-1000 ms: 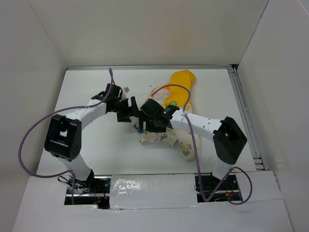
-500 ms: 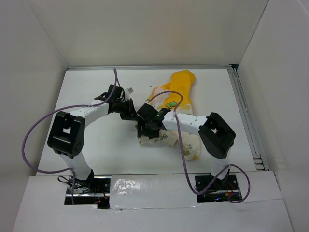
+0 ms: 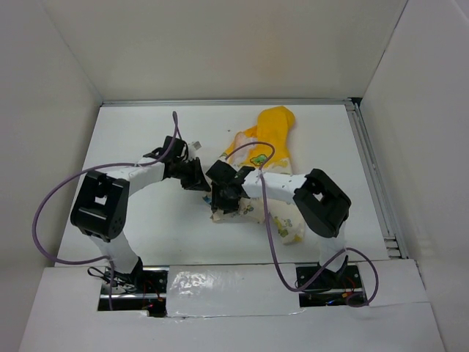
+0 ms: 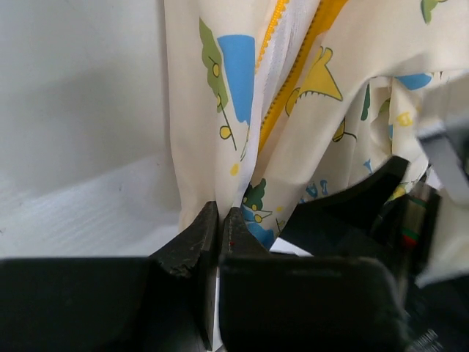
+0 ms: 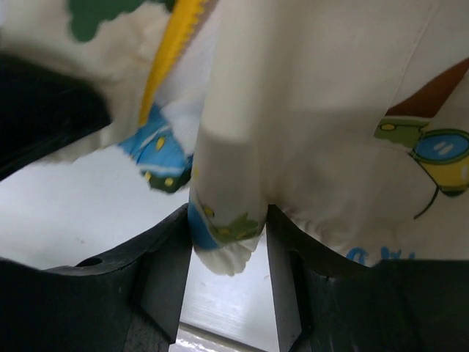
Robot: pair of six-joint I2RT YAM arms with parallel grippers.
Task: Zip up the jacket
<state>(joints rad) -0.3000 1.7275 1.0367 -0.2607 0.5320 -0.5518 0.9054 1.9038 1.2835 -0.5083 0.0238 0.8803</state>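
Note:
The jacket lies at mid-table, cream with cartoon prints, its yellow hood toward the far side. My left gripper is at the hem's left corner. In the left wrist view this gripper is shut on the edge of the jacket, beside the yellow zipper tape. My right gripper meets the hem from the right. In the right wrist view its jaws stand apart on either side of a hanging fold of the jacket, and the fold touches both fingers.
White walls enclose the table on three sides. A metal rail runs along its right edge. Purple cables loop off both arms. A small pale part is fixed to the left gripper.
The left gripper has shut on the hem. The right arm has swung left and nearer the hem, and its jaws have narrowed round the fold.

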